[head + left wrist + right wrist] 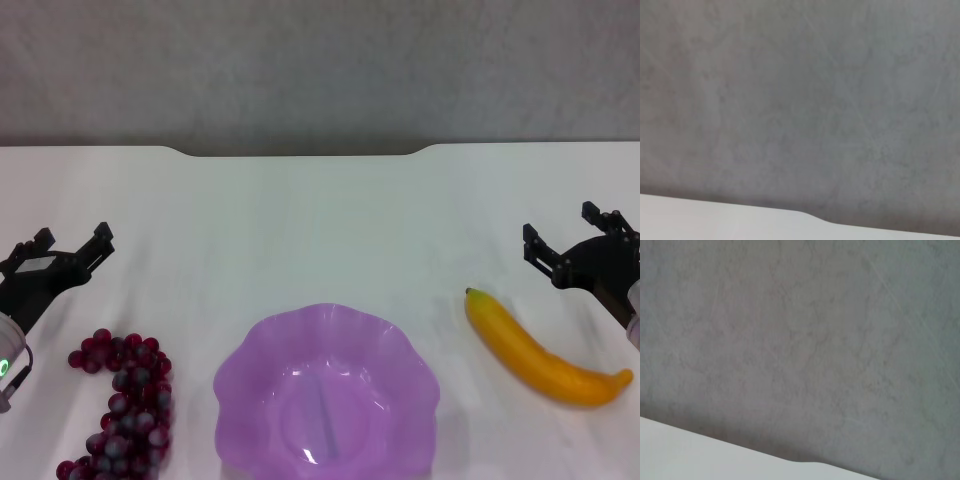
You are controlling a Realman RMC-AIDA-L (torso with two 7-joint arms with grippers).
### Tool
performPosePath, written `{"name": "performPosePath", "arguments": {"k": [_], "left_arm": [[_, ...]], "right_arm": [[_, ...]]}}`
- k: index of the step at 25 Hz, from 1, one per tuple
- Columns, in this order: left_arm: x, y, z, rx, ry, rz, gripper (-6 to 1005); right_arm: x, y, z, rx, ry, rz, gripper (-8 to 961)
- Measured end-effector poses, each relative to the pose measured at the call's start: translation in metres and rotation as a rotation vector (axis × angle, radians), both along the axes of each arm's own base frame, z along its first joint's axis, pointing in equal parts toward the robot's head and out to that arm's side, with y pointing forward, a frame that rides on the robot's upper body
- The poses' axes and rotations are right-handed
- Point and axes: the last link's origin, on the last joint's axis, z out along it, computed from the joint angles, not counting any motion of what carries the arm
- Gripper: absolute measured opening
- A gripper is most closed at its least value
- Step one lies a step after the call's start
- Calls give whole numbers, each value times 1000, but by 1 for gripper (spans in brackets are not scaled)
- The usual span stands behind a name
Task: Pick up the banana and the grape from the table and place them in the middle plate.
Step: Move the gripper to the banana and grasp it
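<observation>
Both pincers hang spread and empty: the left gripper (58, 247) just beyond the soft, crushable purple-red grape bunch (128, 405), the right gripper (572, 238) beside the firm, smooth yellow banana (537, 352), best pinched mid-length.

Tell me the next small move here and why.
Probably lower the right end effector toward the banana, which lies on the table just nearer than it, untouched. Both end effectors are open and empty; the left end effector sits beside the grape. The middle plate holds nothing yet, so either fruit could go first.
</observation>
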Motion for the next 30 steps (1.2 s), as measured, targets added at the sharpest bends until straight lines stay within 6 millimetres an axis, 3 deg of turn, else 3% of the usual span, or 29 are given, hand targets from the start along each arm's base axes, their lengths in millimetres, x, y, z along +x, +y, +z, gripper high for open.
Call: {"name": "performPosePath", "arguments": {"k": [7,9,14,19,24,30], "left_arm": [[10,11,4,-67,4,-10,891],[28,6,10,-37,13,-52,891],[52,-5,22,15,58,-30,891],[66,-10,28,-9,96,59,891],[60,-12,27,-24,119,89,891],[39,-22,32,7,105,123,891]], "right_arm": [[1,0,0,-2,-4,-3,858],[1,0,-1,-4,-5,-1,858],[-1,1,-3,-18,-11,1,857],[-1,2,-6,-32,-17,-7,857],[-7,3,-9,-41,-12,9,857],[-32,0,-20,-45,-4,83,857]]}}
